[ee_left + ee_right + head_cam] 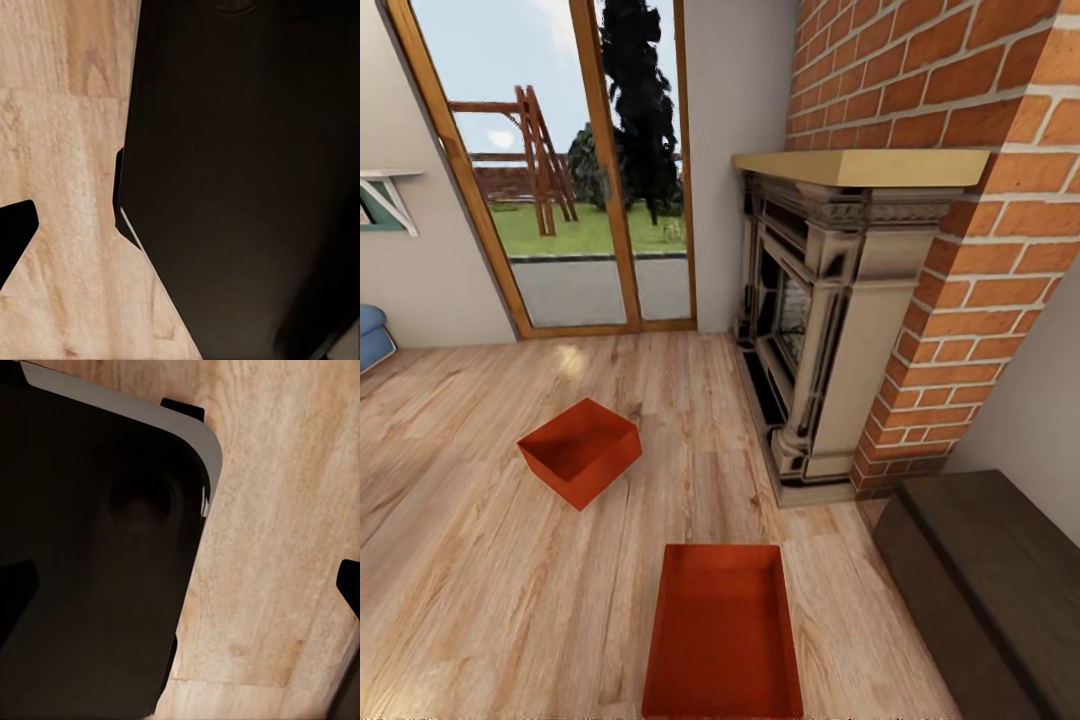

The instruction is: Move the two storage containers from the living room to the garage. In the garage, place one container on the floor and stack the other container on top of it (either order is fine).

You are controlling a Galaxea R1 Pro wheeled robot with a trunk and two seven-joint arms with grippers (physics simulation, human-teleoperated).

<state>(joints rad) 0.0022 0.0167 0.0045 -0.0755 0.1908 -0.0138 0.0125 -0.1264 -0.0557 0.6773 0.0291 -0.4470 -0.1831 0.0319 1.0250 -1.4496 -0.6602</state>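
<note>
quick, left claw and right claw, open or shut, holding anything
Left claw: cannot be told; its wrist view gives dark robot body over wood floor.
Right claw: cannot be told either. Both storage containers lie ungrasped.

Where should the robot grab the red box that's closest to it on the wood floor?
Probably the near storage container is best taken by its thin long side walls, one gripper on each, coming from above. It sits flat and open-topped on the wood floor, lengthwise toward the robot, and has no handles that I can see.
</note>
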